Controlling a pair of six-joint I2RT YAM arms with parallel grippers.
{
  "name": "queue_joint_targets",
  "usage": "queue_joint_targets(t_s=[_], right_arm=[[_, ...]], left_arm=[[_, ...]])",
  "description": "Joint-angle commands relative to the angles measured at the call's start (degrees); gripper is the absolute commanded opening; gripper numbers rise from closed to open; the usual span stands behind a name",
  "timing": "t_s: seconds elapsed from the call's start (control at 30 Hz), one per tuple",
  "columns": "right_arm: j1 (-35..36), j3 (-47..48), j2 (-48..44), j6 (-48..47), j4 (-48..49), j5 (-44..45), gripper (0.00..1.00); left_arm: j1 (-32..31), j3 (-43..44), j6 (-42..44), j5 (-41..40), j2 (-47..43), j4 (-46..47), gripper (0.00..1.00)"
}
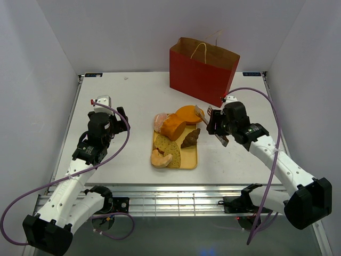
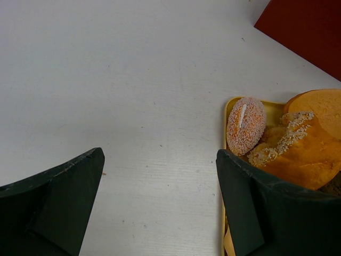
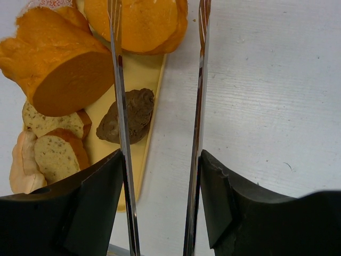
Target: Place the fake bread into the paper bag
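The fake bread lies on a yellow tray: an orange round bun, an orange-brown loaf, a dark croissant, speckled slices and pinkish rolls. The red paper bag stands upright behind the tray. My right gripper is part open around metal tongs. In the right wrist view the spread tong arms straddle the tray's right edge, reaching over the bun, beside the croissant. My left gripper is open and empty, left of the tray.
In the left wrist view a pink roll and the loaf sit by the right finger, with the bag's corner at top right. White walls enclose the table on three sides.
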Motion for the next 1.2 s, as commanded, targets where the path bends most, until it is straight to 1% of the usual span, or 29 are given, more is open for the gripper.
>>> queue_joint_targets(t_s=[0.0, 0.37, 0.83, 1.03, 1.13, 1.17], right_arm=[[-0.1, 0.0, 0.9, 0.9, 3.9, -0.4, 0.62], [-0.1, -1.5, 3.0, 1.7, 5.8, 1.0, 0.61], [-0.4, -3.0, 5.4, 3.7, 9.5, -2.9, 0.61], [-0.4, -3.5, 5.6, 4.4, 10.4, -4.5, 0.58], [-0.5, -3.7, 5.4, 4.3, 10.4, -4.6, 0.54], [-0.5, -3.6, 5.2, 4.3, 10.4, -4.7, 0.5]], left_arm=[[-0.2, 0.7, 0.6, -0.3, -0.7, 0.8, 0.96], [-0.2, 0.7, 0.6, -0.1, -0.7, 0.8, 0.96], [-0.3, 0.7, 0.7, -0.3, -1.1, 0.7, 0.96], [-0.3, 0.6, 0.7, -0.3, -1.1, 0.7, 0.96], [-0.3, 0.7, 0.7, -0.4, -1.1, 0.8, 0.96], [-0.3, 0.7, 0.7, -0.4, -1.2, 0.8, 0.96]])
